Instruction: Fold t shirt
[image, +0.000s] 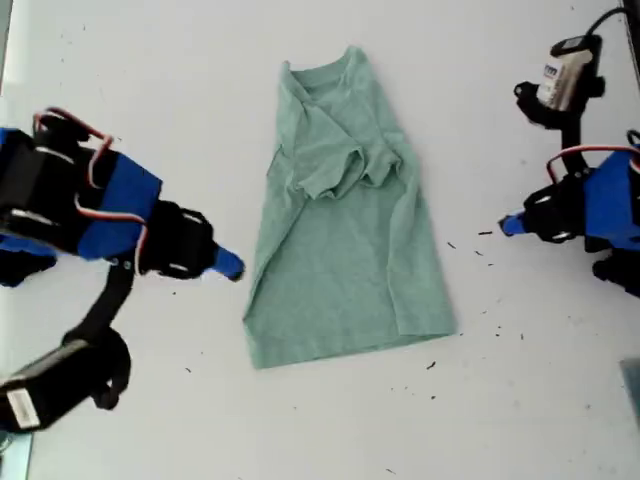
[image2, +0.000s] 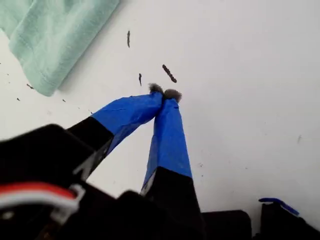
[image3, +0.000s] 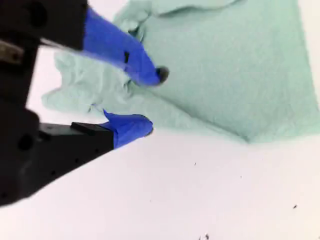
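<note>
The sage-green t shirt lies flat on the white table, collar toward the far edge, with a sleeve bunched over its chest. In the exterior view's right, my first gripper hovers beside the shirt without touching it. Its blue-taped jaws are shut on nothing, and a hem corner of the t shirt shows nearby. From the exterior view's left, my second gripper reaches the shirt's side edge. It stands open, one fingertip over the t shirt, the other beside the edge.
Small dark specks are scattered on the table near my first gripper and below the shirt's hem. Both arms' black bodies and cables fill the exterior view's left and right edges.
</note>
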